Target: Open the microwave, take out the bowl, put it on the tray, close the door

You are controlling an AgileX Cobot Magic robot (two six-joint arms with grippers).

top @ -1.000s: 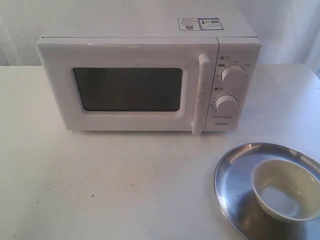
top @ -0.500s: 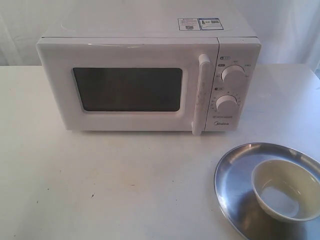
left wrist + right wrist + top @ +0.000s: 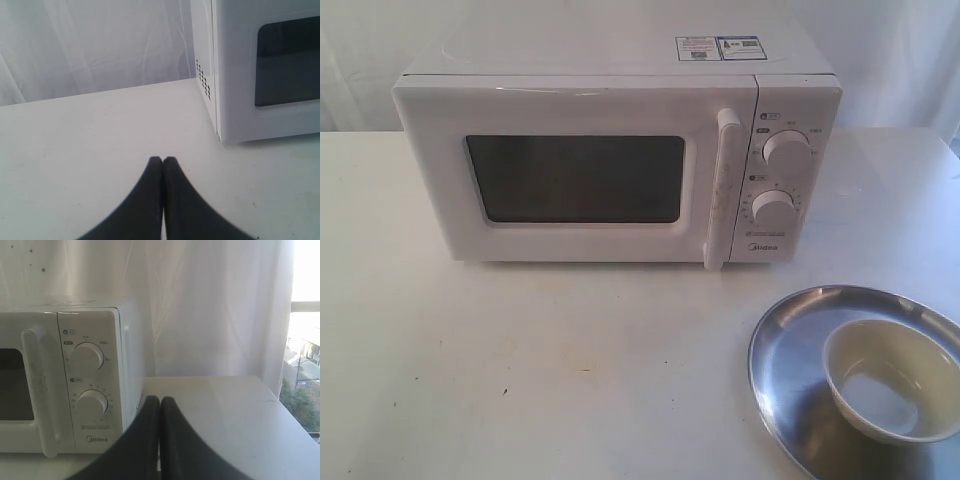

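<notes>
The white microwave [image 3: 620, 150] stands at the back of the table, its door [image 3: 570, 175] shut flush and the vertical bar handle [image 3: 722, 188] beside the knob panel. At the front right the cream bowl [image 3: 890, 378] sits upright inside the silver tray [image 3: 790, 350]. Neither arm shows in the exterior view. My left gripper [image 3: 163, 160] is shut and empty above bare table, off the vented side of the microwave [image 3: 250, 75]. My right gripper [image 3: 160, 399] is shut and empty too, beside the knob end of the microwave [image 3: 90, 375].
The white table [image 3: 570, 370] stretches in front of the microwave. A white curtain [image 3: 210, 305] hangs behind, and a window [image 3: 305, 360] shows past the table's far edge in the right wrist view.
</notes>
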